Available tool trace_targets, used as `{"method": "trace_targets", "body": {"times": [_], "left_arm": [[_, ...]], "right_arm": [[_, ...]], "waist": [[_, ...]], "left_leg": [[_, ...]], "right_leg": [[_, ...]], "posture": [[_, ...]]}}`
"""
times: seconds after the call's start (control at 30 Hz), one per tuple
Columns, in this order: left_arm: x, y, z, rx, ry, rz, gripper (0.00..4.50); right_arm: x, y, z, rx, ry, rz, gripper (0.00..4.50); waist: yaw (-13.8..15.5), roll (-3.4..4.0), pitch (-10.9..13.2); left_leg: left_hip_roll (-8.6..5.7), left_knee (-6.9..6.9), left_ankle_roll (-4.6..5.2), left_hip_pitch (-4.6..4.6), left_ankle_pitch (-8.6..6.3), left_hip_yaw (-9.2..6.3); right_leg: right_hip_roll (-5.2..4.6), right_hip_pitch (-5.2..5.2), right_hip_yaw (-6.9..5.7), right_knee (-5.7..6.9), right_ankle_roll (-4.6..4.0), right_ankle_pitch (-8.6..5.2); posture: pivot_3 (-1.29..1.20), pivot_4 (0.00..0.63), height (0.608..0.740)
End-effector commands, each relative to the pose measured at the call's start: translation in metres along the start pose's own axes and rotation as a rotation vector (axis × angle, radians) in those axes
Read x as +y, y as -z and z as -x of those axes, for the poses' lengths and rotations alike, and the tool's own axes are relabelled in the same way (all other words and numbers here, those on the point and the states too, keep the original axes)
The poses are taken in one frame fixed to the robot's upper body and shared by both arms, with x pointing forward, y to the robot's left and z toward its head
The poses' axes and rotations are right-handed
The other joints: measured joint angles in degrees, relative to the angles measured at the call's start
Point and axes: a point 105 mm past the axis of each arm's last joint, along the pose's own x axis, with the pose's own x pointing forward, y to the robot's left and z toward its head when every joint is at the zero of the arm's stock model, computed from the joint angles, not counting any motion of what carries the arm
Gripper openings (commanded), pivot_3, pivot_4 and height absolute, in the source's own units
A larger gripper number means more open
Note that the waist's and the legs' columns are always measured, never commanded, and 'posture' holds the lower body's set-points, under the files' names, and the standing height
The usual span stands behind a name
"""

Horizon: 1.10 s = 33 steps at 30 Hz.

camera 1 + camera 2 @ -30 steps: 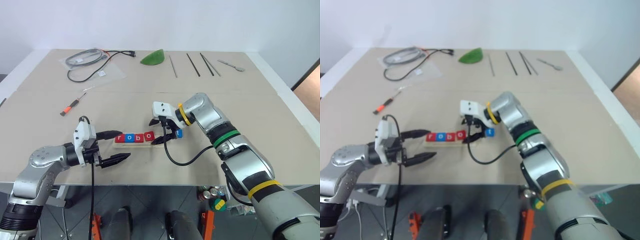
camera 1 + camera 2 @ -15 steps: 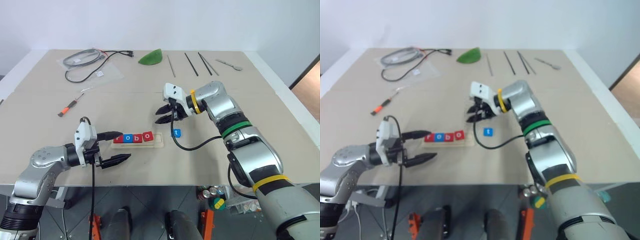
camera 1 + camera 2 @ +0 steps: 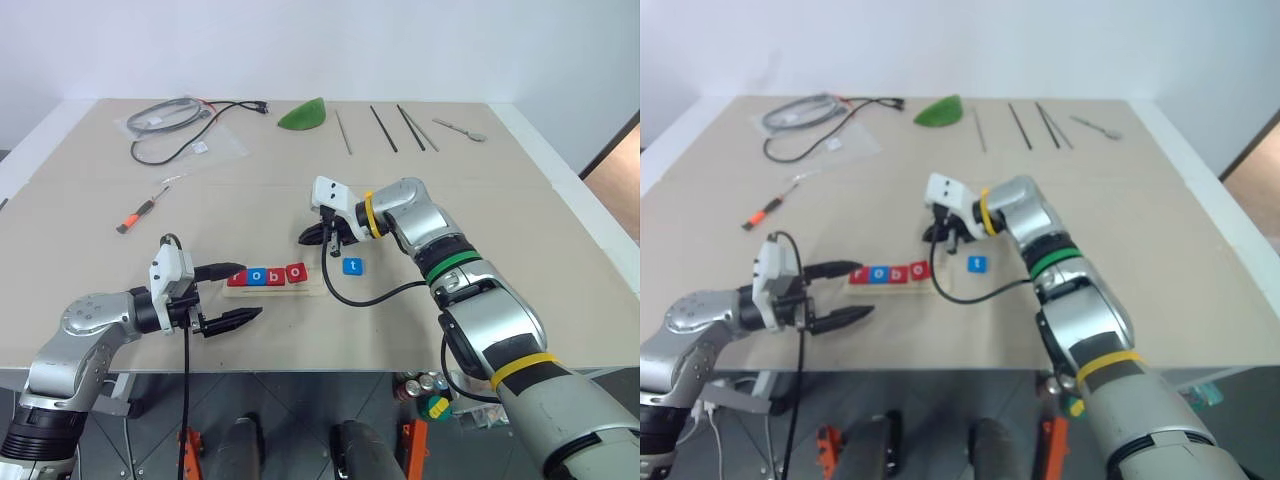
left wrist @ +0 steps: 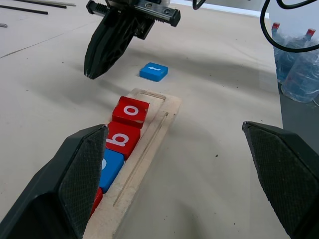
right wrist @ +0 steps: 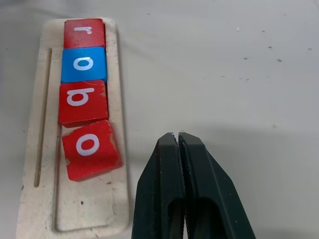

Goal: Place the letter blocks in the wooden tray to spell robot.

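Hovering above the tabletop [image 3: 480, 200], the right gripper [image 3: 312, 237] has its two black fingers pressed together and holds nothing; in the right wrist view its fingertips [image 5: 177, 141] meet with no gap. It sits just beyond the far long side of the wooden tray [image 3: 312, 285], near its open end, clear of the wood.

Contents of the wooden tray: four letter blocks in the slot. Reading away from the left gripper [image 3: 232, 293], they are a red r [image 5: 84, 33], a blue o [image 5: 83, 64], a red b [image 5: 81, 101] and a red o [image 5: 90, 149]. The red o lies slightly skewed against its neighbours and is the tile nearest the right gripper. The slot space past it is bare wood.

The fifth tile, a blue t [image 3: 352, 266], lies flat on the tabletop, outside the wooden tray, just past its open end and just beside the right gripper on the side towards the robot. It touches neither the wooden tray nor the gripper.

The left gripper stands wide, fingers spread well apart, holding nothing. It is at the r end of the wooden tray, pointing along it; in the left wrist view its fingers [image 4: 77, 181] flank the near end of the strip without evident contact.

Elsewhere, well beyond both grippers: a coiled cable [image 3: 175, 120], a small screwdriver [image 3: 137, 215], a green object [image 3: 305, 116].
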Motion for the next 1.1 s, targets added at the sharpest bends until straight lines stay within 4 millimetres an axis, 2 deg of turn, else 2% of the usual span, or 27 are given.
{"method": "trace_targets", "body": {"times": [0.03, 0.4, 0.9, 1.1], "left_arm": [[0.0, -0.01, 0.0, -0.016, -0.001, -0.035, 4.5], [0.0, -0.01, -0.001, -0.018, -0.001, -0.034, 4.5], [0.0, -0.009, -0.001, -0.019, -0.003, -0.027, 4.5], [0.0, -0.008, -0.001, -0.019, 0.0, -0.025, 4.5]], "right_arm": [[0.002, 0.0, -0.002, 0.009, -0.006, 0.034, 0.05], [0.018, 0.009, -0.007, 0.036, -0.081, 0.061, 0.05], [0.016, 0.002, -0.004, 0.022, -0.081, 0.059, 0.05], [0.013, -0.006, -0.005, -0.006, -0.064, 0.048, 0.05]], "waist": [[0.0, 0.0, 0.0], [0.0, 0.0, 0.0], [0.0, 0.0, 0.0], [0.0, 0.0, 0.0]], "left_leg": [[0.0, 0.0, 0.0, 0.0, 0.0, 0.0], [0.0, 0.0, 0.0, 0.0, 0.0, 0.0], [0.0, 0.0, 0.0, 0.0, 0.0, -0.01], [0.0, 0.0, 0.0, 0.01, 0.0, 0.0]], "right_leg": [[0.0, 0.0, 0.0, 0.0, 0.0, 0.0], [0.01, 0.0, 0.0, 0.01, 0.01, 0.0], [0.01, 0.0, 0.0, 0.01, 0.01, 0.0], [0.01, 0.0, 0.0, 0.01, 0.01, 0.0]], "posture": [[0.0, 0.15, 0.74], [0.0, 0.15, 0.74], [0.0, 0.15, 0.74], [0.0, 0.15, 0.74]]}}
